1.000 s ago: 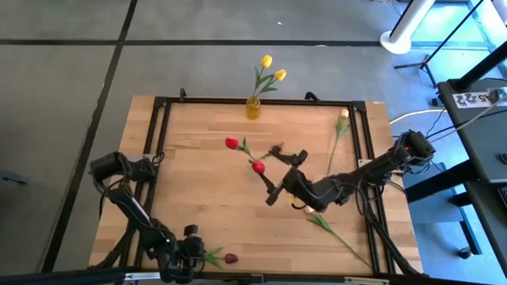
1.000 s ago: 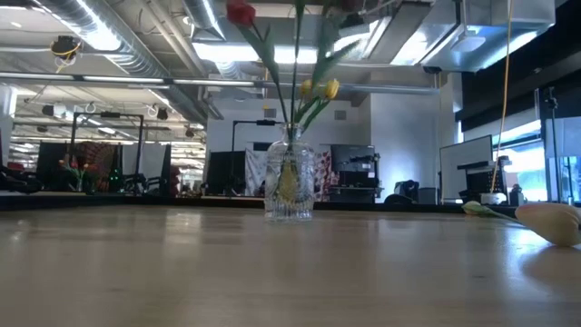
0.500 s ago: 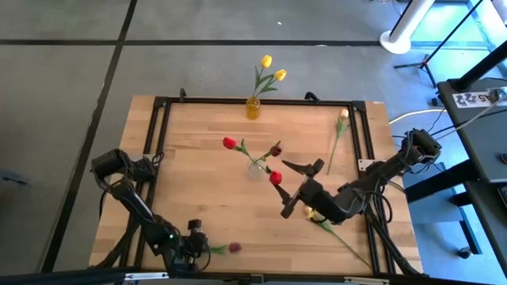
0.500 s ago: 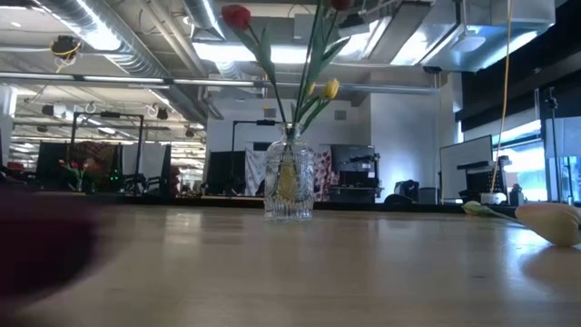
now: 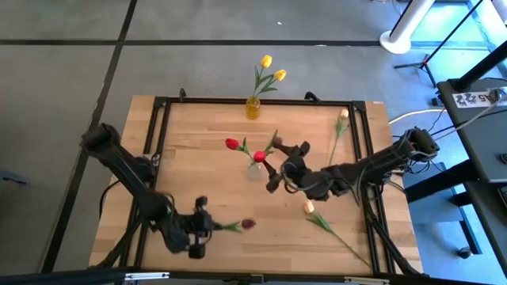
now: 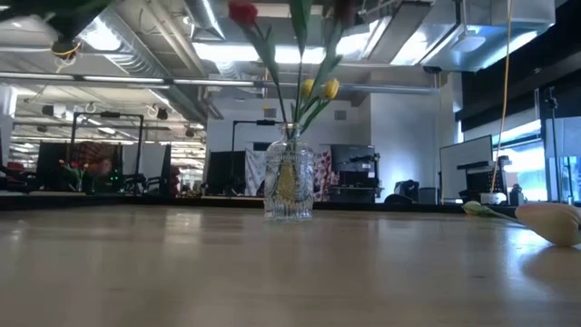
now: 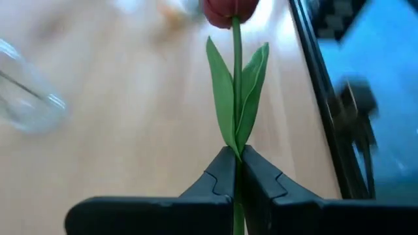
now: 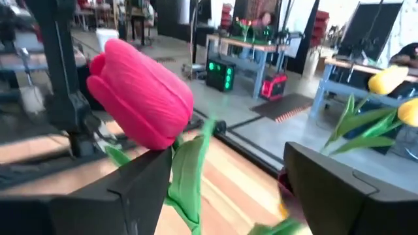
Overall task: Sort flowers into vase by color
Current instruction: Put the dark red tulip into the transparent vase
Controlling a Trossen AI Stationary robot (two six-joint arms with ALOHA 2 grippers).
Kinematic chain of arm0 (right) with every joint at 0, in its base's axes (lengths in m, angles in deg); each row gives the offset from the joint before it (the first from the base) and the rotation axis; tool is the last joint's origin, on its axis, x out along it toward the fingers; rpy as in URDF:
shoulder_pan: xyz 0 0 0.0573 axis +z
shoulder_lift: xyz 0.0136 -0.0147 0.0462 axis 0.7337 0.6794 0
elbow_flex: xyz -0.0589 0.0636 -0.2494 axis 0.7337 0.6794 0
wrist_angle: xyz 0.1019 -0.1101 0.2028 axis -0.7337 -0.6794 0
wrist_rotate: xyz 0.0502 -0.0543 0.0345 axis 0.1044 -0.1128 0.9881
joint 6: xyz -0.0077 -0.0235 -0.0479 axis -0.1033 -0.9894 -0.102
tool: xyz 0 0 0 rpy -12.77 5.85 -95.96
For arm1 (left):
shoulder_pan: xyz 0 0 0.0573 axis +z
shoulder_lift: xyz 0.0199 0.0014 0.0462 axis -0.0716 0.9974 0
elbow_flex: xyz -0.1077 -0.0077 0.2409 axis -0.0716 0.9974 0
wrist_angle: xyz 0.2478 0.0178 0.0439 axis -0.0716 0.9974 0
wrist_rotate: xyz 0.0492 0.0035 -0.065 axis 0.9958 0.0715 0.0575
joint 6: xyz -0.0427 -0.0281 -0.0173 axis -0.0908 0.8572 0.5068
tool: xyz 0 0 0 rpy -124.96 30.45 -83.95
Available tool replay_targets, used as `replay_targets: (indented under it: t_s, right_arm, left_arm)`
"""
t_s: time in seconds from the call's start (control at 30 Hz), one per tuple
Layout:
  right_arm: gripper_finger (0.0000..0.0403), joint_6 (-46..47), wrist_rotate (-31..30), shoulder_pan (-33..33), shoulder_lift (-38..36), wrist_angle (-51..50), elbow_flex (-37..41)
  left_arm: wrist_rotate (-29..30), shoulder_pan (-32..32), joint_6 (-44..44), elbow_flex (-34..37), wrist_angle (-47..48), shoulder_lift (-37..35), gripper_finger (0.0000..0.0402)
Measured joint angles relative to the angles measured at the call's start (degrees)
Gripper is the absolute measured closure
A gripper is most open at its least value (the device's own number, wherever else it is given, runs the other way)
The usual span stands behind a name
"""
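My left gripper is shut on a dark maroon tulip over the table's near left part. A clear vase at mid-table holds two red tulips and a darker one. My right gripper stands open right beside this vase. One red tulip rises between its fingers, close to one finger; whether it touches, I cannot tell. A yellow vase at the far edge holds two yellow tulips. Two cream tulips lie flat on the right. My left gripper pinches the maroon tulip's stem between its two fingers, just below the pair of leaves. The fingers come slanting down from the table's left and lie along the stem. The tulip sticks straight out past the fingertips, its head toward the table's right, lifted off the table.
A black metal frame runs around the wooden tabletop. In the low view both vases line up at the centre, and a cream tulip head lies at the right. Bare wood shows at the far left and near centre.
My left gripper has risen from the near edge and moved toward the far and right edges, carrying the maroon tulip off the table. My right gripper drew back toward the near right, then returned to the clear vase; the red tulip beside it swung out and back.
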State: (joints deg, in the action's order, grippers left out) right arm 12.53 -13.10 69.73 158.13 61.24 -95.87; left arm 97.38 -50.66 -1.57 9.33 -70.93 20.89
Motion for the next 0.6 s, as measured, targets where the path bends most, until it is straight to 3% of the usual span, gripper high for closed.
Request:
replay_targets:
  t_s: [0.13, 0.33, 0.47, 0.6]
  right_arm:
    - [0.0109, 2.44, 1.22, -1.24, 0.0, -5.64, 0.0]
    - [0.0109, 5.42, 9.91, -2.63, 0.0, -11.89, 0.0]
    - [0.0109, 7.23, 14.27, -4.14, 0.0, -15.25, 0.0]
    - [0.0109, 8.69, 18.88, -5.9, -0.02, -17.94, 0.0]
  left_arm:
    - [4.11, 3.31, -3.67, -0.02, -0.13, -6.22, 0.0399]
    - [7.87, 9.79, -11.2, -0.02, -5.99, -11.87, 0.0399]
    - [7.24, 13.24, -16.87, -0.04, -13.87, -12.59, 0.0399]
    - [2.25, 15.57, -21.21, 2.24, -25.29, -12.64, 0.0399]
